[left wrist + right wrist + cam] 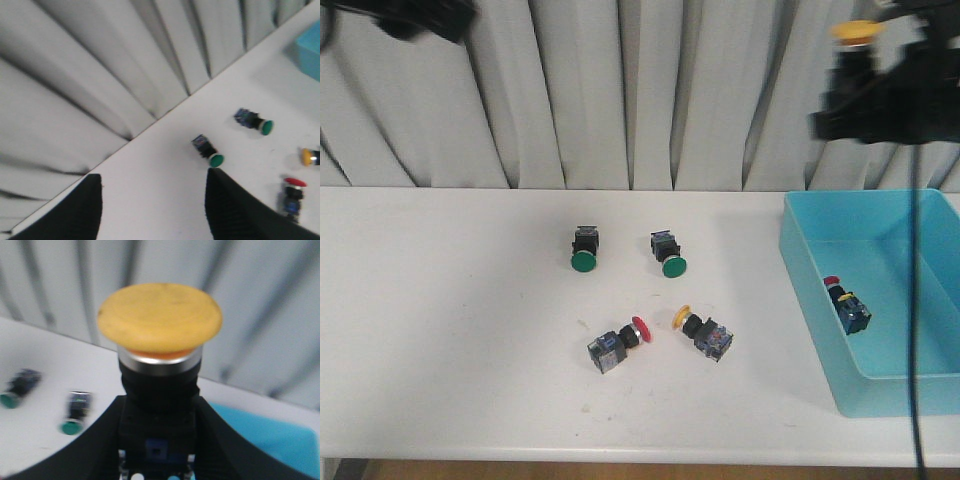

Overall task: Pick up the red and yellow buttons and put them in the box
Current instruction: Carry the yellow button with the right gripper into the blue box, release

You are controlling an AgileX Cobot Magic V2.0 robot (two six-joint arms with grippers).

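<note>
The right gripper [159,460] is clamped on a yellow button's [851,33] blocky black body, cap up, high above the box's [802,262] back edge. It looks light and rigid (the squared body grips best). The left gripper [152,210] hangs apart, holding nothing.

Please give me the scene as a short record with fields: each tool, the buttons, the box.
right tool: raised above the box, shut on a yellow-capped push-button with black body
left tool: open, empty, high over the table
turquoise plastic box: holds one red-capped button
white table: one red-capped button, one yellow-capped button, two green-capped buttons
</note>
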